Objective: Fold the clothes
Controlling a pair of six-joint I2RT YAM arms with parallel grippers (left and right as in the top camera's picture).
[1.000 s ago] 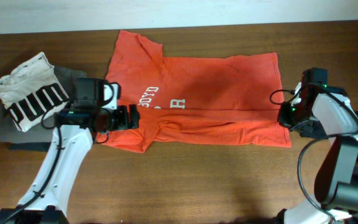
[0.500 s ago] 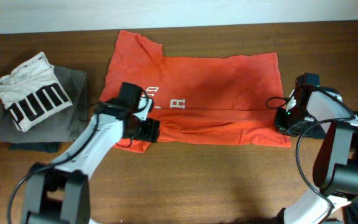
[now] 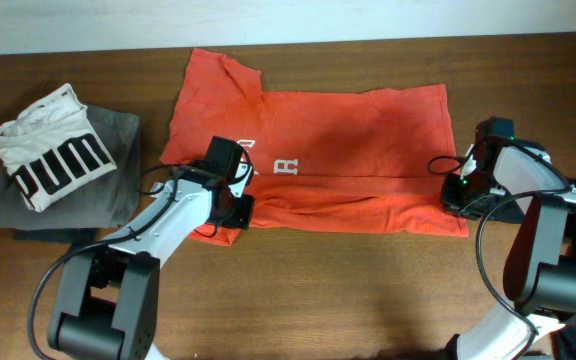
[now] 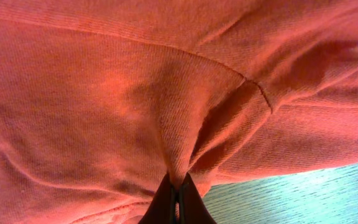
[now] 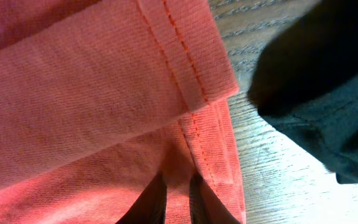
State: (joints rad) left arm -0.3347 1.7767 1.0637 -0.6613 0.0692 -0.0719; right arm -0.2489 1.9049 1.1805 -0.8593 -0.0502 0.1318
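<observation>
Pinching a ridge of the orange-red T-shirt (image 3: 348,150) at its 8 o'clock corner, the left pincer (image 3: 236,208) is closed tight. The T-shirt lies spread at the centre of the counter (image 3: 318,300), its lower band seemingly folded up once. At 4 o'clock the right pincer (image 3: 455,190), slightly open, presses on the cloth. Most of the folding remains, I judge.

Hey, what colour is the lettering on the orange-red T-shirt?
White lettering on the T-shirt; it shows best in the overhead view.
</observation>
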